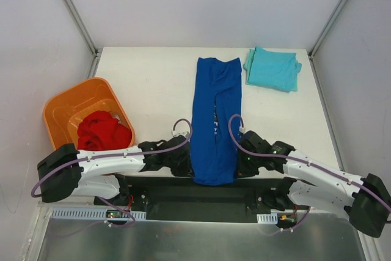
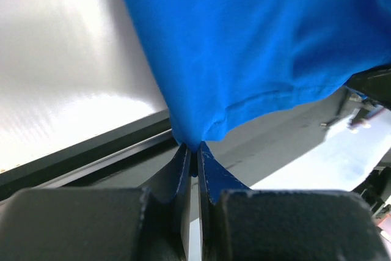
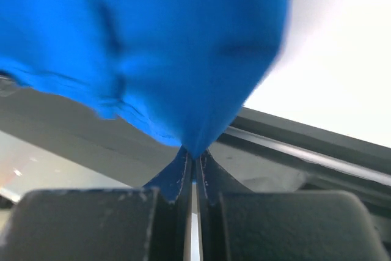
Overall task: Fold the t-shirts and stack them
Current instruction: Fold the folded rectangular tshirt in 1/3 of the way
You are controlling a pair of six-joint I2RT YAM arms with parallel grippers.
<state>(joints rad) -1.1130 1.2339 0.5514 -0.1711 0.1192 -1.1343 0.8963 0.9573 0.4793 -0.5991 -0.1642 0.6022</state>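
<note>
- Orange tub (image 1: pixel 56 113): sits at the left edge of the surface (image 1: pixel 153 84), near the left arm's base.
- Red shirt (image 1: pixel 102 131): lies bunched and unfolded inside the tub, against its near wall.
- Left gripper (image 2: pixel 193 151): clenched on the blue shirt (image 1: pixel 214 120). The left wrist view shows both fingers pressed together with a pinch of the shirt's hem edge between their tips. The cloth fans upward and to the right from the grip point. In the top view this gripper sits at the near left corner of the shirt, by the near edge of the surface.
- Blue shirt: lies in the middle of the surface as a long narrow strip, folded lengthwise. It runs from the far part of the surface to the near edge. A trace of white lettering shows in a fold gap near its middle. Its near end is rounded and reaches the dark rail in front of the surface.
- Right gripper (image 3: pixel 194 154): clenched on the blue shirt. The right wrist view shows the fingers closed on a point of cloth, which spreads upward and to the left. In the top view it sits at the near right corner of the shirt, opposite the left gripper.
- Teal shirt (image 1: pixel 273 68): lies folded at the far right corner of the surface, just beside the far end of the blue shirt and not touching it.
</note>
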